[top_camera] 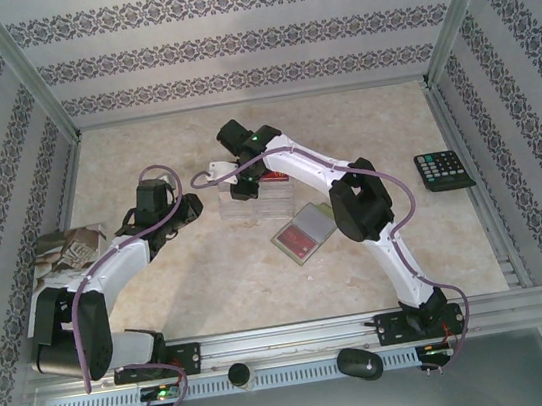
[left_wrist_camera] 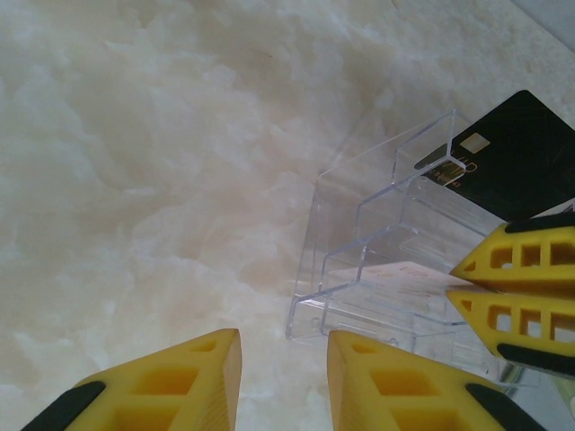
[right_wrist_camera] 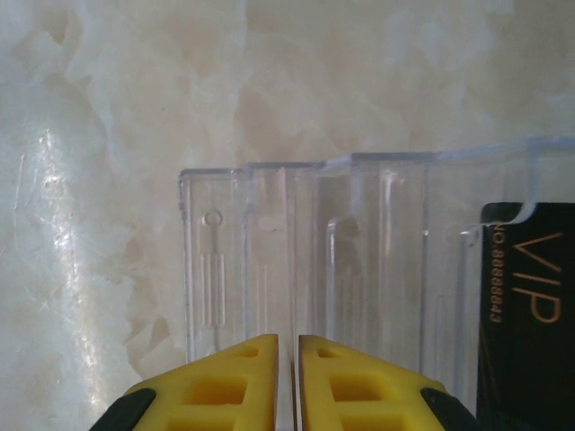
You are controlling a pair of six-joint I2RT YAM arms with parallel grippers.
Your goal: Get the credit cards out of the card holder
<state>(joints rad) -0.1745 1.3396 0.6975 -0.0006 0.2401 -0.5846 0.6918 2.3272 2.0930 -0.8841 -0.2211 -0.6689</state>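
Closely, right claw (right_wrist_camera: 287, 339) slightly parted over clear stepped holder (left_wrist_camera: 359, 224), left claw (left_wrist_camera: 283, 334) slightly parted

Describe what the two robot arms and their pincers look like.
The left arm and right arm have curved white shells with chunky black joints, and a purple cable loops along each. A small green light glows on the right arm's wrist. The left pincer and right pincer each have two yellow wedge-shaped fingers with rectangular cut-outs and black patches near the base.
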